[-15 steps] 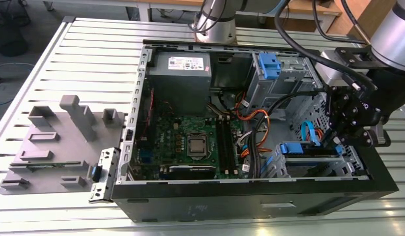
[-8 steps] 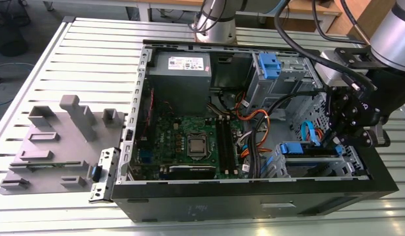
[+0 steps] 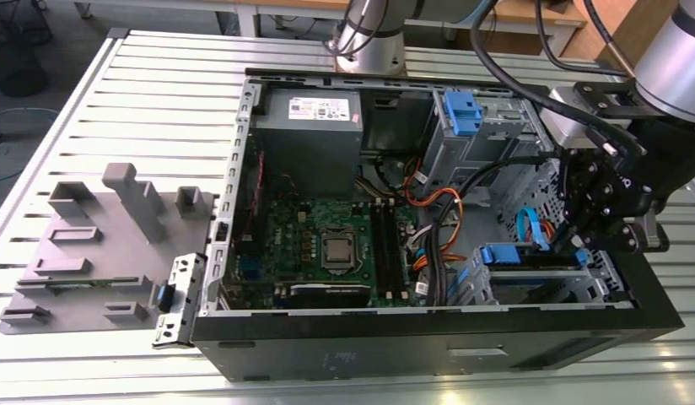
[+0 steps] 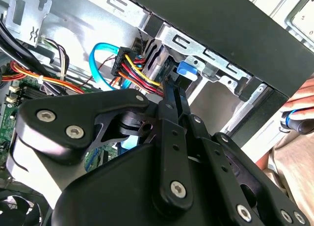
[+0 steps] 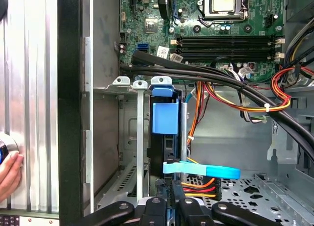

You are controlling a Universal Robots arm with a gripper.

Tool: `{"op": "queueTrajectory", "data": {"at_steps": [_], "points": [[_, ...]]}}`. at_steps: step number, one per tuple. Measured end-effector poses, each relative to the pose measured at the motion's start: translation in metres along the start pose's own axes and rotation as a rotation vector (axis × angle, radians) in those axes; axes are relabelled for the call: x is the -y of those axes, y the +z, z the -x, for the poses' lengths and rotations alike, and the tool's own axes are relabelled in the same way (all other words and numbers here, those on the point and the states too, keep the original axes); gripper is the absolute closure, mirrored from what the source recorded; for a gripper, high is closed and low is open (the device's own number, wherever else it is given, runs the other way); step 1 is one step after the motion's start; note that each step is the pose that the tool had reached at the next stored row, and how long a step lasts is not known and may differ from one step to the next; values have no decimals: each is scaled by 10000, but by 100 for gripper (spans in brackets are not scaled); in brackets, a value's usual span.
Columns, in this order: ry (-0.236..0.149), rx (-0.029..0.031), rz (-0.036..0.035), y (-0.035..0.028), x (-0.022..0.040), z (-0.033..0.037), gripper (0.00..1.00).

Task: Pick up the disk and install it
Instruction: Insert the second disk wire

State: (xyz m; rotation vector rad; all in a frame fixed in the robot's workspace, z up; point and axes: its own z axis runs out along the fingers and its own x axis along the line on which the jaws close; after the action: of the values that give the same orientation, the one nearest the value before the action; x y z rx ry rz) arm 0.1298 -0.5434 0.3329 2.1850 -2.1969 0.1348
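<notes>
Disk (image 5: pixel 165 118) mostly hidden inside bay (image 5: pixel 139 138)

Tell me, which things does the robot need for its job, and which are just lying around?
For the job:
- the disk, with its blue bracket, at the metal drive bay
- the claw, right by the disk
- the computer case

Just lying about:
- the power supply
- the motherboard
- the blue flat cable
- the grey moulded tray beside the case
</notes>
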Motion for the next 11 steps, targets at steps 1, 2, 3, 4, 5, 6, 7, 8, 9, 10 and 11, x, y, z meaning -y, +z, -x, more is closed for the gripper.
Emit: {"op": "queueTrajectory", "data": {"at_steps": [1, 2, 3, 4, 5, 6, 7, 8, 9, 10, 11], "points": [[0, 8, 0, -6, 0, 0, 84], [1, 20, 1, -15, 0, -1, 84], [0, 11, 1, -27, 1, -2, 84], [0, 2, 0, -34, 1, -3, 84], [0, -2, 0, -37, 1, -3, 84], [0, 0, 0, -36, 1, -3, 84], [0, 1, 0, -36, 1, -3, 84], [0, 1, 0, -36, 1, -3, 84], [0, 4, -3, -36, 2, -3, 84], [0, 7, -4, -36, 2, -3, 84], [1, 11, -4, -35, 1, -2, 84]]}}
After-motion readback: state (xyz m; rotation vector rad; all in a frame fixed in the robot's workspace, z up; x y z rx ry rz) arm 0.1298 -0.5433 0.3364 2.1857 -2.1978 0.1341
